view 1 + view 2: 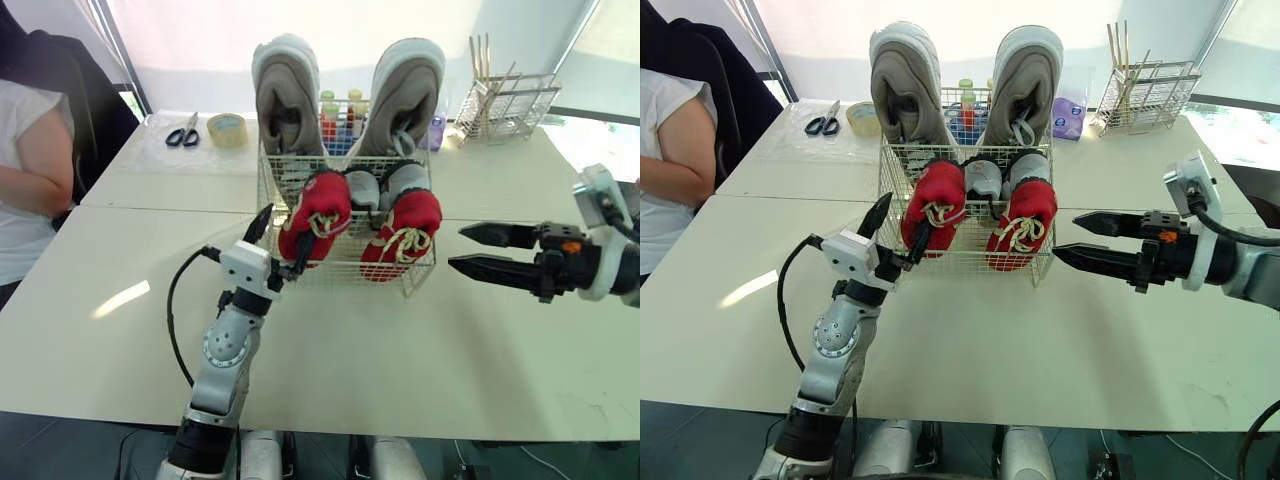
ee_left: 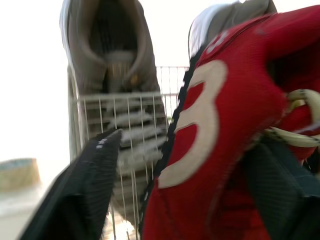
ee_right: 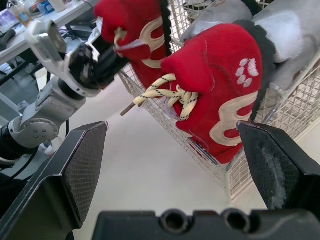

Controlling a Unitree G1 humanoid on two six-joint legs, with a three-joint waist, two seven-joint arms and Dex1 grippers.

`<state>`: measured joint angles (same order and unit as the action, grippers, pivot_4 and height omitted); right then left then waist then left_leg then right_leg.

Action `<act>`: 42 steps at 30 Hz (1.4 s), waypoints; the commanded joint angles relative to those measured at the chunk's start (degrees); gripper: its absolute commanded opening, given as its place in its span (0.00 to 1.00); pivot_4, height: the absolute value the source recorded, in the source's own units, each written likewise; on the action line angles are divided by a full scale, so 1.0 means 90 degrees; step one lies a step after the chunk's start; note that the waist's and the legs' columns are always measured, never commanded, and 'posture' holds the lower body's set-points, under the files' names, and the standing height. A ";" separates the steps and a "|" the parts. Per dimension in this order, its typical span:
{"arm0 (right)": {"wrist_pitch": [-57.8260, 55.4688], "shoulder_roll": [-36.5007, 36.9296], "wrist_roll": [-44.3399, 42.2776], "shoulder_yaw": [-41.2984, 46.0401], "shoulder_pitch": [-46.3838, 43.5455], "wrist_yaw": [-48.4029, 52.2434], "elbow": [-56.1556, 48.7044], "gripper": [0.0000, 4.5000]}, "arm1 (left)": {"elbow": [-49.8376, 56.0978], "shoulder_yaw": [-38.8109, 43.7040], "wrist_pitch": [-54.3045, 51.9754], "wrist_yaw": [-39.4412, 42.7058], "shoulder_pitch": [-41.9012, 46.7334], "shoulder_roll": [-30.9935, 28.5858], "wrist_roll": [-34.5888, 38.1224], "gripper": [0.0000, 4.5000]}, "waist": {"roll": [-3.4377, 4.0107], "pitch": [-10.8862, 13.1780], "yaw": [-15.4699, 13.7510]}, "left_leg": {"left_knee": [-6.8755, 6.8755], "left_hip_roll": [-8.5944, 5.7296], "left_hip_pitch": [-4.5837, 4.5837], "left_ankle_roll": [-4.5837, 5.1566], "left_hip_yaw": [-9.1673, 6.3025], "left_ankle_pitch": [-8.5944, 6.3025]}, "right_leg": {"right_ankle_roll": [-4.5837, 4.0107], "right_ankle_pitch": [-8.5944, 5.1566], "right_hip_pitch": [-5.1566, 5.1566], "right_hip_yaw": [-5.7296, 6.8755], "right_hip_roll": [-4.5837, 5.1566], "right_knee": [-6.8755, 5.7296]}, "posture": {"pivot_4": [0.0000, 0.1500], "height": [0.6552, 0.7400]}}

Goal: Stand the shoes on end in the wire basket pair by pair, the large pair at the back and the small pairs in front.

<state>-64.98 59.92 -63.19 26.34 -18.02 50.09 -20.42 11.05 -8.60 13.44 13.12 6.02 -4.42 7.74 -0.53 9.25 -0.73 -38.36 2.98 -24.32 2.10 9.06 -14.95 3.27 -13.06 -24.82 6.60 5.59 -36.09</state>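
A wire basket [image 1: 422, 272] stands mid-table. Two large grey shoes [image 1: 287, 90] [image 1: 408, 92] stand on end at its back. A small grey pair [image 1: 362, 188] sits in the middle, and two red shoes stand in front, the left one [image 1: 318, 208] and the right one [image 1: 405, 232]. My left gripper [image 1: 285, 236] is open at the basket's front left corner, its fingers [image 2: 85, 190] straddling the left red shoe [image 2: 225, 125], with a gap showing on one side. My right gripper [image 1: 456, 247] hangs open just right of the basket, pointing at the right red shoe [image 3: 220, 95].
Scissors [image 1: 183, 133] and a tape roll [image 1: 227, 129] lie at the back left. A wire rack [image 1: 505, 105] holding sticks stands at the back right. Small bottles [image 1: 340, 115] sit behind the basket. A person [image 1: 30, 170] sits at the table's left edge.
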 commanded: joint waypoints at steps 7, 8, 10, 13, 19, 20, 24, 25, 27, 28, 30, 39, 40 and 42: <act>0.0411 0.0026 0.0215 -0.0185 -0.0068 0.0205 0.0173 1.00 | 0.1500 0.0479 -0.1482 -0.0040 -0.0181 -0.0210 0.0837 0.81 | 0.0000 0.0000 0.0011 | 0.0000 0.0000 -0.0002 0.0000 -0.0001 0.0000 | -0.0005 -0.0003 -0.0003 -0.0001 -0.0001 0.0000 | 1.00 0.94; 0.0422 0.0025 0.0226 -0.0197 -0.0055 0.0225 0.0191 1.00 | 0.1671 0.0522 -0.1640 -0.0078 -0.0170 -0.0235 0.0881 0.81 | 0.0000 0.0000 0.0016 | 0.0000 0.0001 -0.0004 0.0000 -0.0001 0.0000 | -0.0003 -0.0002 -0.0005 -0.0001 -0.0001 0.0000 | 1.00 0.94; 0.0462 0.0045 0.0287 -0.0209 0.0009 0.0302 0.0271 1.00 | 0.2223 0.0631 -0.2068 -0.0167 -0.0148 -0.0340 0.1017 0.81 | -0.0003 0.0003 0.0008 | 0.0000 0.0002 -0.0005 0.0000 -0.0001 0.0000 | 0.0001 0.0000 -0.0006 -0.0001 -0.0002 0.0000 | 1.00 0.94; 0.0544 0.0077 0.0398 -0.0250 0.0107 0.0426 0.0380 1.00 | 0.2914 0.0717 -0.2742 -0.0178 -0.0099 -0.0549 0.1372 0.81 | -0.0005 0.0004 0.0003 | 0.0001 0.0001 -0.0007 0.0000 -0.0001 0.0000 | 0.0001 0.0000 -0.0007 -0.0001 -0.0003 0.0000 | 1.00 0.94; 0.0764 -0.0038 0.0665 -0.0548 -0.0023 0.0553 0.0620 1.00 | 0.3478 0.0791 -0.3515 -0.0127 -0.0350 -0.0922 0.1678 0.81 | -0.0004 0.0003 0.0001 | 0.0000 -0.0003 -0.0007 0.0000 -0.0001 0.0000 | -0.0005 -0.0004 -0.0004 -0.0001 -0.0002 0.0003 | 1.00 0.94; 0.0790 -0.0042 0.0693 -0.0576 -0.0024 0.0575 0.0635 1.00 | 0.3505 0.0820 -0.3575 -0.0140 -0.0379 -0.0947 0.1688 0.81 | -0.0004 0.0003 0.0001 | 0.0000 -0.0002 -0.0007 0.0000 -0.0001 0.0000 | -0.0005 -0.0004 -0.0004 -0.0002 -0.0003 0.0003 | 1.00 0.94; 0.0898 -0.0070 0.0811 -0.0689 -0.0068 0.0649 0.0755 1.00 | 0.3658 0.0889 -0.3803 -0.0170 -0.0658 -0.1042 0.1724 0.81 | -0.0005 0.0004 0.0001 | 0.0000 -0.0002 -0.0007 0.0000 -0.0002 0.0000 | -0.0005 -0.0005 -0.0005 -0.0002 -0.0004 0.0003 | 1.00 0.94; 0.0920 -0.0079 0.0835 -0.0718 -0.0081 0.0659 0.0778 1.00 | 0.3686 0.0897 -0.3891 -0.0170 -0.0752 -0.1073 0.1741 0.81 | -0.0004 0.0003 0.0001 | 0.0000 -0.0002 -0.0007 0.0000 -0.0001 0.0000 | -0.0006 -0.0005 -0.0005 -0.0002 -0.0004 0.0003 | 1.00 0.94; 0.0961 -0.0112 0.0877 -0.0778 -0.0115 0.0673 0.0824 1.00 | 0.3691 0.0883 -0.4003 -0.0113 -0.0901 -0.1134 0.1769 0.81 | -0.0004 0.0003 0.0002 | 0.0000 -0.0002 -0.0007 0.0000 -0.0001 0.0000 | -0.0008 -0.0006 -0.0005 -0.0002 -0.0003 0.0004 | 1.00 0.94; 0.0986 -0.0132 0.0906 -0.0809 -0.0119 0.0680 0.0839 1.00 | 0.3699 0.0907 -0.4082 -0.0113 -0.0909 -0.1167 0.1799 0.81 | -0.0004 0.0004 0.0001 | 0.0000 -0.0002 -0.0007 -0.0001 -0.0001 0.0000 | -0.0013 -0.0009 -0.0005 -0.0002 -0.0003 0.0004 | 1.00 0.94; 0.1027 -0.0176 0.0953 -0.0864 -0.0110 0.0703 0.0861 1.00 | 0.3817 0.0888 -0.4224 0.0003 -0.0820 -0.1338 0.1831 0.81 | -0.0005 0.0004 -0.0007 | 0.0000 -0.0002 -0.0007 -0.0001 -0.0001 0.0000 | -0.0015 -0.0010 -0.0006 -0.0002 -0.0002 0.0004 | 1.00 0.94; 0.1212 -0.0334 0.1217 -0.1013 -0.0083 0.0809 0.1013 1.00 | 0.4518 0.1016 -0.4773 0.0773 -0.0635 -0.2819 0.1703 0.81 | -0.0001 0.0004 -0.0003 | 0.0003 -0.0002 -0.0008 -0.0002 -0.0001 -0.0001 | -0.0018 -0.0012 -0.0007 -0.0002 0.0000 0.0008 | 1.00 0.94; 0.1234 -0.0350 0.1233 -0.1010 -0.0063 0.0815 0.1024 1.00 | 0.4537 0.1157 -0.4929 0.0827 -0.0592 -0.2981 0.1785 0.81 | 0.0000 0.0004 0.0000 | 0.0003 -0.0002 -0.0008 -0.0002 -0.0001 -0.0001 | -0.0018 -0.0012 -0.0007 -0.0002 0.0000 0.0007 | 1.00 0.94; 0.1280 -0.0387 0.1269 -0.1004 -0.0011 0.0820 0.1045 1.00 | 0.4545 0.1414 -0.5165 0.0873 -0.0529 -0.3206 0.1894 0.81 | -0.0001 0.0004 0.0000 | 0.0003 -0.0001 -0.0008 -0.0002 -0.0001 -0.0001 | -0.0018 -0.0012 -0.0007 -0.0002 0.0000 0.0007 | 1.00 0.94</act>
<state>-54.41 56.63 -51.96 16.10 -18.19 57.01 -10.93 49.74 1.62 -31.93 20.56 0.60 -32.62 23.85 -0.54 9.29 -0.72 -38.34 2.97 -24.39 2.07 9.05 -14.96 3.11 -13.16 -24.89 6.58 5.59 -36.02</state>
